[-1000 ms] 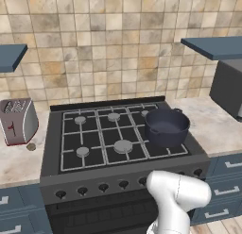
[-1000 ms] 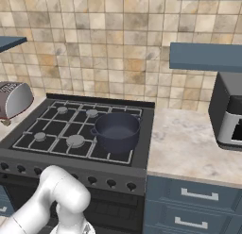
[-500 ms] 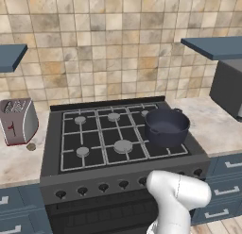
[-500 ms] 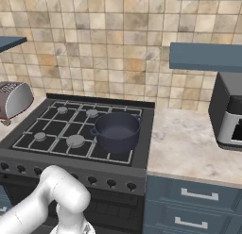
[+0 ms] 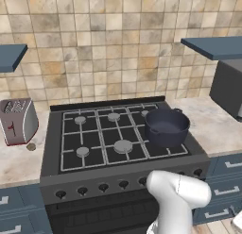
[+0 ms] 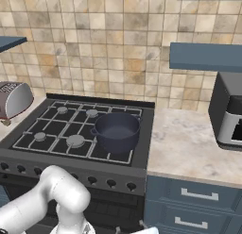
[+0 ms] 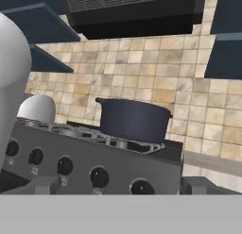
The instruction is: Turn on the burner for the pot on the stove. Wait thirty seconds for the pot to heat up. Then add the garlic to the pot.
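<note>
The dark navy pot stands on the stove's front right burner, and is seen too in the right base view. Left of the stove, on the counter, lies the tiny tan garlic, just in front of the toaster. In the hand view my gripper is open and holds nothing, its fingertips wide apart. It sits low in front of the stove, facing the row of dark knobs, with the pot above and behind them. My white arm rises before the stove front.
A silver toaster with a red lever stands on the left counter. A dark countertop oven occupies the right counter. Blue drawers sit below, blue shelves hang on the tiled wall, and a range hood hangs overhead.
</note>
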